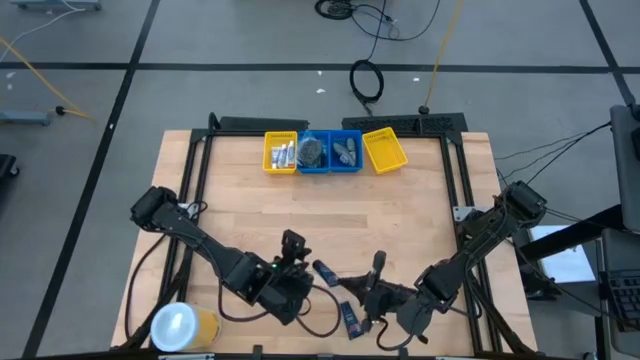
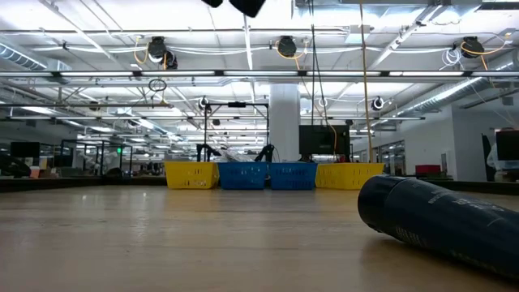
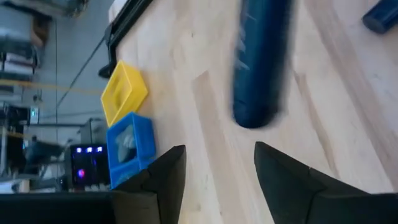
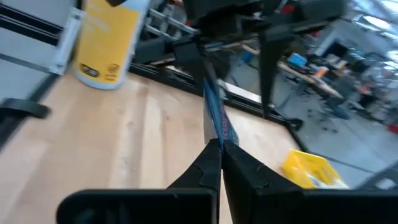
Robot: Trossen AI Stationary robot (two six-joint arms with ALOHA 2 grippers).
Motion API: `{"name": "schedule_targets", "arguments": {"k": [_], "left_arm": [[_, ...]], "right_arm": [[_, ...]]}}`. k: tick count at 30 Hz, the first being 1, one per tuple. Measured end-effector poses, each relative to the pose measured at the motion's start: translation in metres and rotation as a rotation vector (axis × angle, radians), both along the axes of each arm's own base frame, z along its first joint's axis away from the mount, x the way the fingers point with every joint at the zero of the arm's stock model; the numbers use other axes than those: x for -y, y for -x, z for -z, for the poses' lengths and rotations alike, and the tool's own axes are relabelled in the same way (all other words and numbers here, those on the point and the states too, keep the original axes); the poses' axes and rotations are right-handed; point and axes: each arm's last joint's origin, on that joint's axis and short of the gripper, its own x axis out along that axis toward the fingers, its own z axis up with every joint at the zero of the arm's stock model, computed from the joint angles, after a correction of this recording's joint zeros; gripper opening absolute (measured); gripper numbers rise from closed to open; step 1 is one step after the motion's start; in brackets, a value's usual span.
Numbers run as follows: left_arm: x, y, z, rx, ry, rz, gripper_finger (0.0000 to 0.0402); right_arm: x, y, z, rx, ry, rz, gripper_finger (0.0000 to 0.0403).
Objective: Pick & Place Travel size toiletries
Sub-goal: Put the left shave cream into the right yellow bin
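Observation:
A dark oblong bottle (image 1: 326, 270) (image 2: 438, 215) lies on its side on the wooden table near its near edge. My left gripper (image 1: 293, 243) (image 3: 217, 149) is open just left of it; the left wrist view shows the item held by my right gripper ahead of the fingers. My right gripper (image 1: 362, 300) (image 4: 217, 144) is right of the bottle, points toward the table's left and is shut on a flat navy packet (image 1: 350, 318) (image 4: 213, 112). The end of another dark blue item (image 3: 380, 15) shows in the left wrist view. My right gripper pinches the navy packet between its two fingers at the packet's near end (image 4: 215, 138). The packet shows edge-on in the right wrist view and sticks out straight past the fingertips. It is clear of the table.
Two yellow trays (image 1: 281, 152) (image 1: 385, 150) and two blue trays (image 1: 313, 152) (image 1: 346, 152) stand in a row at the far edge. A large white-topped yellow container (image 1: 182, 326) (image 4: 109, 37) stands at the near left corner. Bare wood lies between the trays and the grippers.

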Motion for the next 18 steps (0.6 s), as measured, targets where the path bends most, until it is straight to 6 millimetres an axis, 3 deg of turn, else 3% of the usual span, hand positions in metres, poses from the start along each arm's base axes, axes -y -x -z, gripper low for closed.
{"name": "schedule_targets", "arguments": {"k": [4, 8, 18], "left_arm": [[0.002, 0.006, 0.002, -0.005, 0.019, -0.045, 0.0176], [0.009, 0.011, 0.002, 0.015, 0.055, -0.065, 0.0167], [0.021, 0.018, 0.002, 0.061, 0.122, -0.093, 0.0158]], "right_arm": [[0.011, 0.000, -0.003, -0.002, 0.038, 0.098, 0.0000], [0.037, -0.001, -0.012, -0.030, 0.012, 0.185, 0.0000], [0.134, 0.004, -0.032, -0.174, -0.071, 0.439, 0.0000]]}}
